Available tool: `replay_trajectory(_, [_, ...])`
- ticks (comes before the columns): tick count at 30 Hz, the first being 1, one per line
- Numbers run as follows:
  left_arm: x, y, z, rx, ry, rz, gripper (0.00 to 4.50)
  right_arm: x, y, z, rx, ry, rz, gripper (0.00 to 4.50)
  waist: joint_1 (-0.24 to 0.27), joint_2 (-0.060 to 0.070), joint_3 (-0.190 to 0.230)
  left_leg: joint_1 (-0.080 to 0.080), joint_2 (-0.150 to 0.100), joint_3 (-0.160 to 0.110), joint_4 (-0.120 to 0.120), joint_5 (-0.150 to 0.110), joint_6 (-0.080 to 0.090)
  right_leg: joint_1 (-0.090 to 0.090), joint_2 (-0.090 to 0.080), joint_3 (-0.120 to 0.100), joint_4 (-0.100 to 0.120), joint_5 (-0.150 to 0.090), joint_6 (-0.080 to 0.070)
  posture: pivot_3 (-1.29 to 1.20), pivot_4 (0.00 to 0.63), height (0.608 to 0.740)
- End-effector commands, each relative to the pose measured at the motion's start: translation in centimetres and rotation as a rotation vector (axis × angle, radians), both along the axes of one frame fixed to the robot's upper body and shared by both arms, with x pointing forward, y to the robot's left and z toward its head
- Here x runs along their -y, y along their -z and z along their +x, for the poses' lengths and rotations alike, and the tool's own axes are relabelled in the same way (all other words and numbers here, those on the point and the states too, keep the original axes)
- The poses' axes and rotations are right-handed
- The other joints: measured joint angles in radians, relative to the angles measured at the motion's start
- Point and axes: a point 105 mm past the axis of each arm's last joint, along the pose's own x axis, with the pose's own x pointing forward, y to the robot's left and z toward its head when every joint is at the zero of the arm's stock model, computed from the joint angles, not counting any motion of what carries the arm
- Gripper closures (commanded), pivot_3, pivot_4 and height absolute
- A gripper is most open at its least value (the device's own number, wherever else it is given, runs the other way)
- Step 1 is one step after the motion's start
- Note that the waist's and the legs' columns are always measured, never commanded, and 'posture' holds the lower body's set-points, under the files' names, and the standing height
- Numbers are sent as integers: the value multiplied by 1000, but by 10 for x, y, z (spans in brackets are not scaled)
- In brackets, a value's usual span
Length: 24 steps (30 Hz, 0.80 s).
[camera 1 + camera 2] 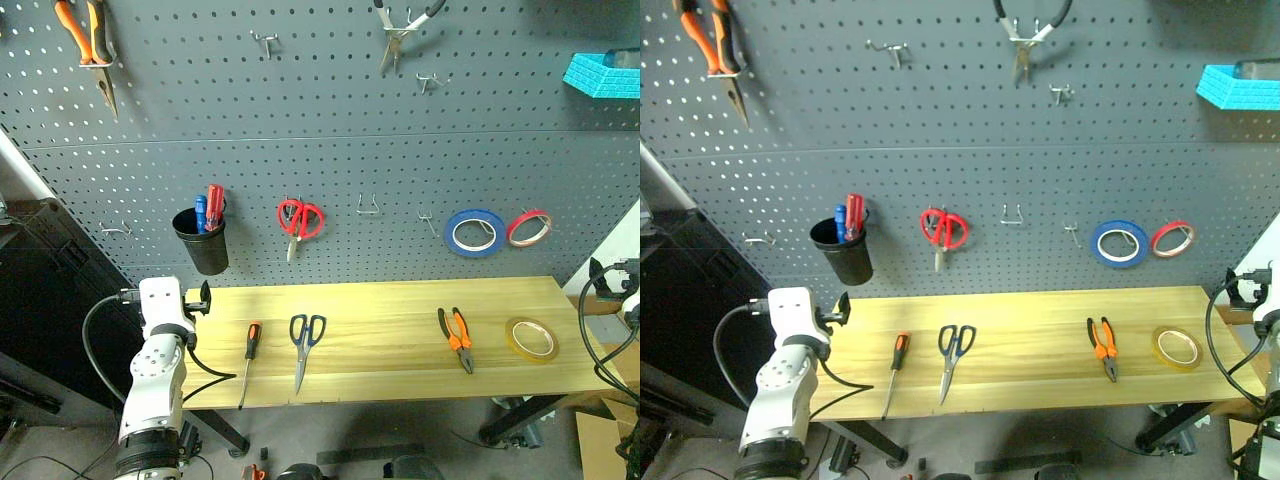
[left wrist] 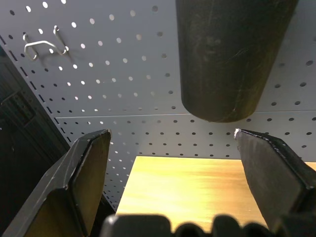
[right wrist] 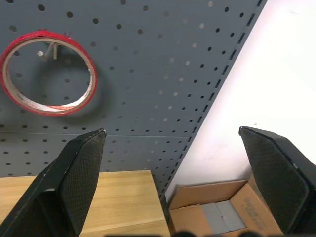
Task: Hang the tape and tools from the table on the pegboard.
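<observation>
On the light wooden table (image 1: 390, 310) lie, from left to right, the orange-and-black screwdriver (image 1: 250, 352), the dark blue-handled scissors (image 1: 305, 340), the orange-and-black pliers (image 1: 456, 339) and the yellowish tape ring (image 1: 531, 338). The dark grey pegboard (image 1: 330, 130) rises behind them. My left gripper (image 2: 173, 133) is open and empty at the table's left end, just under a black cup (image 2: 229, 54). My right gripper (image 3: 173, 131) is open and empty past the table's right end, facing the pegboard's right edge.
The black cup (image 1: 203, 242) holds red and blue screwdrivers. Red scissors (image 1: 300, 220), a blue tape ring (image 1: 474, 232) and a red tape ring (image 3: 49, 74) hang on the board. Empty wire hooks (image 1: 368, 205) sit between them. A cardboard box (image 3: 217, 207) lies below on the right.
</observation>
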Motion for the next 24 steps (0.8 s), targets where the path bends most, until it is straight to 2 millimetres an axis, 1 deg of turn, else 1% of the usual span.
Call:
replay_trajectory(1, [0,-17,4,59,22,60,208,2,-24,4,66,-8,-41,0,0,0,0,0,0,0,0,0,0,0,0,0,0,0,0,-117,0,740])
replay_trajectory(6, [-5,-17,1,60,-5,76,208,1,-22,4,63,-14,-34,0,0,0,0,0,0,0,0,0,0,0,0,0,0,0,0,-115,0,740])
replay_trajectory(11, [-10,-21,-4,64,-35,111,208,-5,-14,4,41,-45,-17,0,1,0,0,0,0,0,0,0,0,0,0,1,0,0,0,-112,0,740])
replay_trajectory(14, [-10,-29,-7,88,-33,157,208,-13,-7,4,18,-81,-14,0,1,0,0,0,0,0,0,0,0,0,0,1,0,0,0,-110,0,740])
replay_trajectory(18, [-7,-37,-11,113,-33,165,208,-22,1,3,0,-119,-5,0,1,0,0,0,0,1,0,0,0,0,0,1,0,0,0,-107,0,740])
replay_trajectory(24, [-1,-41,-13,115,-16,157,208,-29,7,1,-12,-140,1,0,4,1,0,0,0,1,0,0,0,-1,0,1,0,0,0,-103,0,740])
